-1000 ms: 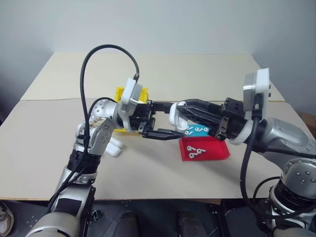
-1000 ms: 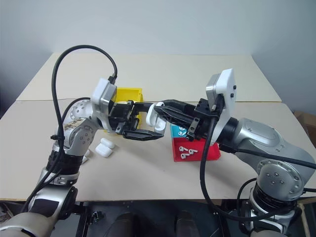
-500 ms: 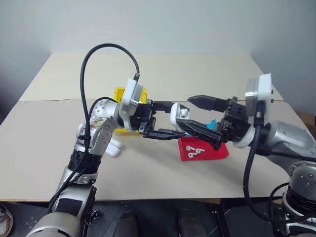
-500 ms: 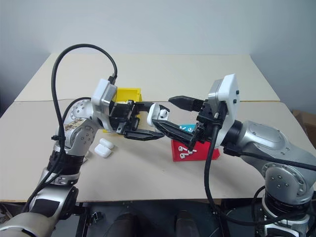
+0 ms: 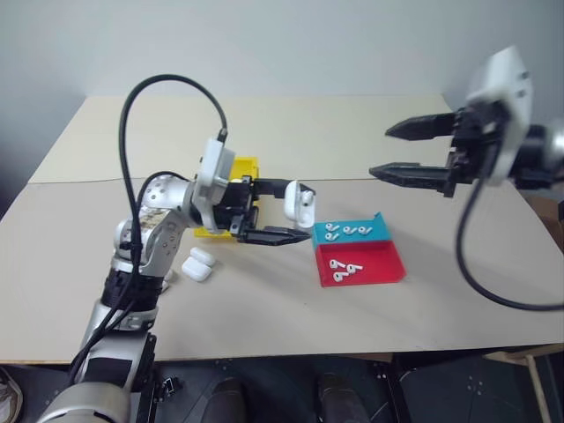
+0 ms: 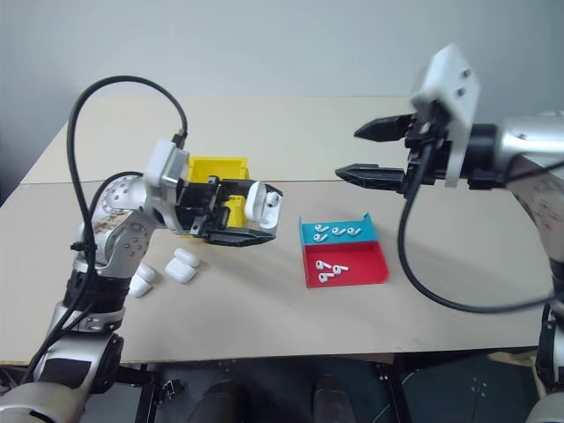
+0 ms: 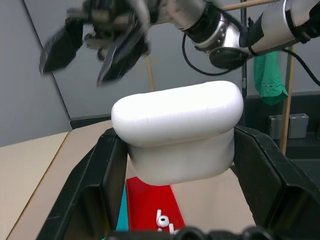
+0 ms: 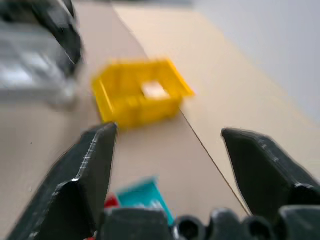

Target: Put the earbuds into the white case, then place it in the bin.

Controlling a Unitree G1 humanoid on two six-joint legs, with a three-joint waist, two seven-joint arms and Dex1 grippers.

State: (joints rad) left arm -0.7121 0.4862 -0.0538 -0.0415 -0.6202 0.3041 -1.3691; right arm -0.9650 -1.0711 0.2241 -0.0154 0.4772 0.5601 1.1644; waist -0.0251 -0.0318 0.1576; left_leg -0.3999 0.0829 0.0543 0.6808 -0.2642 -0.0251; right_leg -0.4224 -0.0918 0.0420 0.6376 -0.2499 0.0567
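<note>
Left jaws clasp the white case (image 5: 302,201) (lid open) above spare cases (image 5: 199,263); right jaws gape, empty.

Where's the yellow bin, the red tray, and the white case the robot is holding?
yellow bin (image 6: 218,164), right eye view, back rim.
red tray (image 6: 366,263), right eye view, bare floor.
white case (image 7: 177,112), left wrist view, open lid, between the left pincer's fingers.

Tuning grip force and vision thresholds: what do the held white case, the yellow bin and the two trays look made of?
White case: looks like hard glossy plastic, with a smooth rounded shell and soft highlights.
Yellow bin: likely molded plastic, uniform colour, thin stiff walls, slight sheen.
Teal tray and red tray: probably plastic too, flat saturated colour, thin raised edges, duller finish.
</note>
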